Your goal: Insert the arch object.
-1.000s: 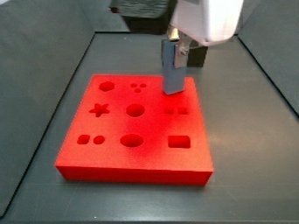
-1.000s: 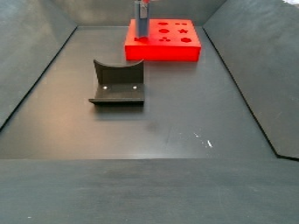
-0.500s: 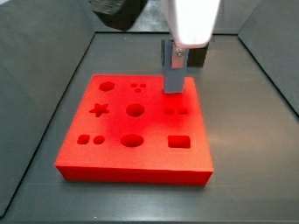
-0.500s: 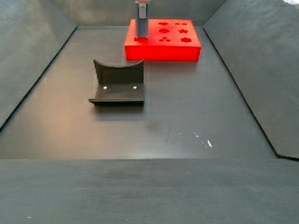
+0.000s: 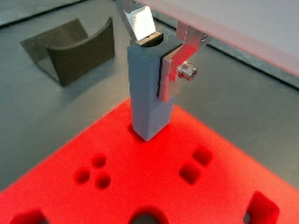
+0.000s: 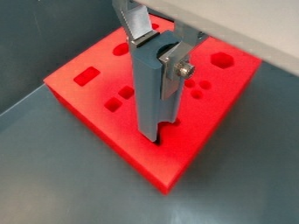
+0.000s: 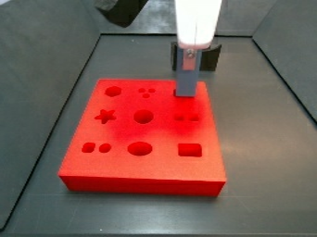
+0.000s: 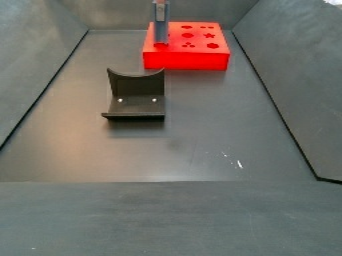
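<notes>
The arch object is a tall grey-blue block with a rounded groove down one side. My gripper is shut on it and holds it upright, with silver fingers on its sides. Its lower end meets the top of the red board near one edge; I cannot tell whether it is in a hole. The arch object, gripper and board show in both wrist views. In both side views the arch object stands over the board's far part in one and its near left part in the other, under the gripper.
The board has several shaped holes, among them a star and a square. The dark fixture stands on the grey floor away from the board, and also shows in a wrist view. Low walls surround the floor.
The gripper has twisted about its upright axis and shifted a little, taking the arch object with it. The arch object's lower end stays at the board's far right part.
</notes>
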Available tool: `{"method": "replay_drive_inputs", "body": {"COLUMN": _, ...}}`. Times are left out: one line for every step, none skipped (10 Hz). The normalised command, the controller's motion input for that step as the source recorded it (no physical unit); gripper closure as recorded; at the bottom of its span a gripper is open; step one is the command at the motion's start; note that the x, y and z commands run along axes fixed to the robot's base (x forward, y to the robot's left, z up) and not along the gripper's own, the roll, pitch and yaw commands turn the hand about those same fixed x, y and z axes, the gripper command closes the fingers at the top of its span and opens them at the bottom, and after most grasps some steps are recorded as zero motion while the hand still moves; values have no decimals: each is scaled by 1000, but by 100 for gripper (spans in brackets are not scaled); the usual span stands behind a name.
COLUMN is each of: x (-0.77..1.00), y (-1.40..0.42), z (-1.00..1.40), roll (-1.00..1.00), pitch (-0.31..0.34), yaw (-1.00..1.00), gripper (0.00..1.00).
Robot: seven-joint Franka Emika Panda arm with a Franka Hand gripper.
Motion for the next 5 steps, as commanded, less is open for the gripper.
{"method": "replay_drive_inputs", "body": {"x": 14, "y": 3, "z": 0, "roll": 300, "pitch": 14, "yaw": 0, "gripper": 100}}
{"method": "replay_drive_inputs", "body": {"x": 0, "y": -49, "z": -66, "roll": 197, "pitch": -26, "yaw": 131, "gripper": 100}}
{"method": "replay_drive_inputs", "body": {"x": -109, "y": -114, "z": -3, "roll": 293, "pitch": -29, "yaw": 63, "gripper": 100}}
{"method": "replay_drive_inputs", "body": {"x": -89, "y": -83, "z": 0, "roll": 301, "pitch": -17, "yaw": 49, "gripper": 100}}
{"method": "replay_drive_inputs", "body": {"x": 0, "y": -71, "z": 0, "roll": 239, "pitch": 0, "yaw": 40, "gripper": 100}}
